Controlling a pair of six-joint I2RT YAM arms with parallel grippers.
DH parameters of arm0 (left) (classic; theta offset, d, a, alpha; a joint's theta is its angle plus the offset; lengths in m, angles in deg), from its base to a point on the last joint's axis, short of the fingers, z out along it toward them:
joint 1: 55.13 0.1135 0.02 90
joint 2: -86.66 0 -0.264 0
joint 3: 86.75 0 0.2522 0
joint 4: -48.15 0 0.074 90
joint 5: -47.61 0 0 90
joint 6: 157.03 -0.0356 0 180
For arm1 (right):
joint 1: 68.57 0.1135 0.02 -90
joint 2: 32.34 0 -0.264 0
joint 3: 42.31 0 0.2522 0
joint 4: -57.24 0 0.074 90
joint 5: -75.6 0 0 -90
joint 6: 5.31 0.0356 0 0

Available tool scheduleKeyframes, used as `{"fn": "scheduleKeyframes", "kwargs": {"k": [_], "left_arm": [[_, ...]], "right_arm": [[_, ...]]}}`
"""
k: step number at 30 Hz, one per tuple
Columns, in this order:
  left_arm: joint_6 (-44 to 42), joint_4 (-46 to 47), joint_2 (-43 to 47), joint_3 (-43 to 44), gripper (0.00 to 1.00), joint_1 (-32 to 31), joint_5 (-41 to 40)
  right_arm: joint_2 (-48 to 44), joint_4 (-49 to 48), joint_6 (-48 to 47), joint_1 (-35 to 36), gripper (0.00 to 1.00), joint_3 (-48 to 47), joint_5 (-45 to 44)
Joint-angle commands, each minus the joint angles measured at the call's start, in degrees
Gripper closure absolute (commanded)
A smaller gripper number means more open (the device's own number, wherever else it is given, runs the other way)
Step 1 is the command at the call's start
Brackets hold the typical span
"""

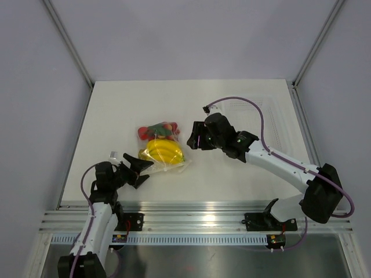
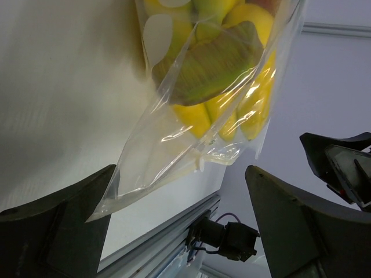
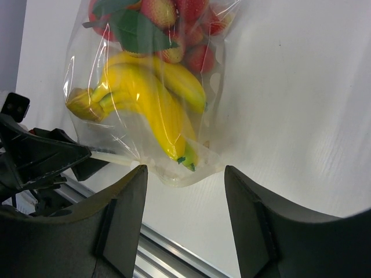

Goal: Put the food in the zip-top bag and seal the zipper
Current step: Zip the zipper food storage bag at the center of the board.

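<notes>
Separating left gripper [image 1: 144, 171] from right gripper [image 1: 195, 138] lies zip-top bag [image 1: 163, 148].

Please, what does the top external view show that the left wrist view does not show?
Only the top external view shows the whole zip-top bag lying on the table, the red strawberries plainly at its far end, and both arms from base to tip. Only the left wrist view shows, close up, the bag's empty clear corner and its wrinkles near the left finger. Both views show the yellow bananas inside the bag and the open left end effector.
</notes>
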Motion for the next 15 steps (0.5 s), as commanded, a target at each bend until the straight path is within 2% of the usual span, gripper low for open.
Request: {"fn": "scheduleKeyframes", "kwargs": {"k": [1,3,5,9,11,12,15], "left_arm": [[2.7,10.2,-5.9,0.1,0.07,-5.9,-5.1],[3.7,15.5,-11.0,0.2,0.08,-9.4,-6.7],[4.5,19.5,-13.5,0.7,0.14,-10.3,-7.5],[4.0,20.5,-15.7,1.8,0.23,-11.1,-10.4],[3.9,21.2,-16.0,2.5,0.31,-11.1,-11.4],[3.9,21.8,-17.1,2.8,0.31,-11.1,-11.6],[3.5,22.6,-19.3,4.2,0.39,-11.1,-11.4]], "right_arm": [[0.5,0.2,-0.7,0.9,0.37,-2.0,-1.3],[0.6,0.1,-0.5,0.9,0.37,-2.2,-1.5],[0.8,0.5,-0.6,1.3,0.37,-2.7,-1.6],[1.0,2.3,-1.9,3.0,0.38,-3.5,-3.3],[0.9,3.2,-4.6,5.5,0.38,-3.8,-4.5],[0.9,3.4,-5.6,6.5,0.38,-4.3,-6.6],[1.2,3.8,-13.2,11.2,0.38,-4.8,-10.3]]}}
